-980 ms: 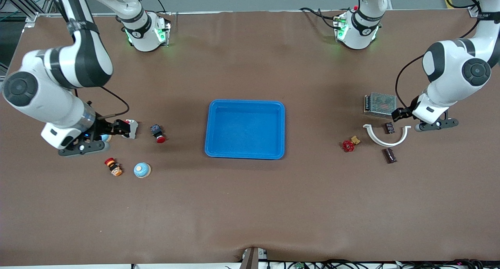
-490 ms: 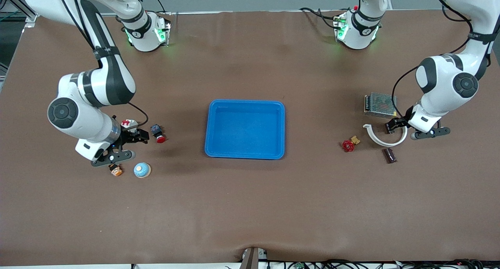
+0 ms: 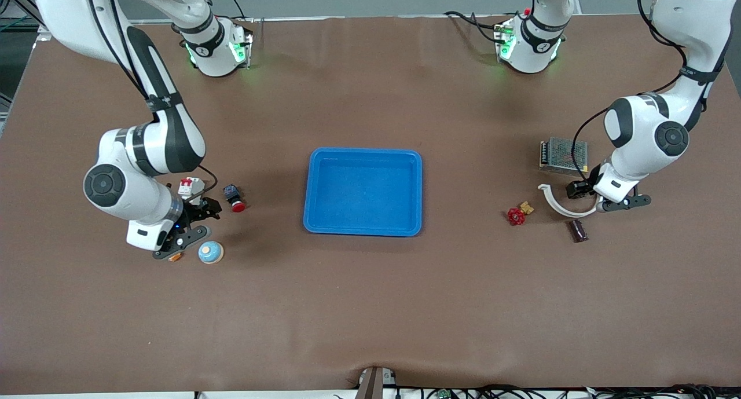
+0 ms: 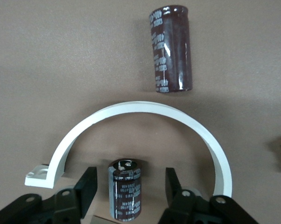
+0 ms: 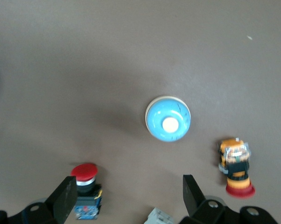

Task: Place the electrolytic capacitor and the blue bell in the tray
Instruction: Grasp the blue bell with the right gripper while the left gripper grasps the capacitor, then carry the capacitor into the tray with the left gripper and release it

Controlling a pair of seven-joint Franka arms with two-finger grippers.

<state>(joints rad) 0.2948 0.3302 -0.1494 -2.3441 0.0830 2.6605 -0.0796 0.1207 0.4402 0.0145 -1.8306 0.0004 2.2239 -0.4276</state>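
Tray [image 3: 363, 191], bright blue, at mid-table, holding nothing. Blue bell [image 3: 210, 252] toward the right arm's end, nearer the front camera than the red-capped push button [image 3: 234, 198]; seen from above in the right wrist view as a blue dome [image 5: 168, 118] with a pale centre, apart from the orange-and-red button [image 5: 235, 166] beside it. Right gripper [image 5: 126, 196] over the table between push button and bell, fingers spread, gripping nothing; in the front view mostly hidden under its own wrist, orange button [image 3: 175, 256] partly covered too. Left gripper [image 4: 130, 186] over the white curved clip [image 3: 564, 204], fingers apart on either side of a small electrolytic capacitor [image 4: 126, 188] lying on its side, with visible gaps, not clenched. Small capacitor hidden by the hand in the front view, shown only by the left wrist view. Larger dark capacitor [image 3: 577, 230] lying on its side outside the clip's arc, nearer the front camera. Red valve handle [image 3: 516, 215] and metal mesh box [image 3: 563, 155] nearby; white switch block [image 3: 188, 186] cut off in the right wrist view.
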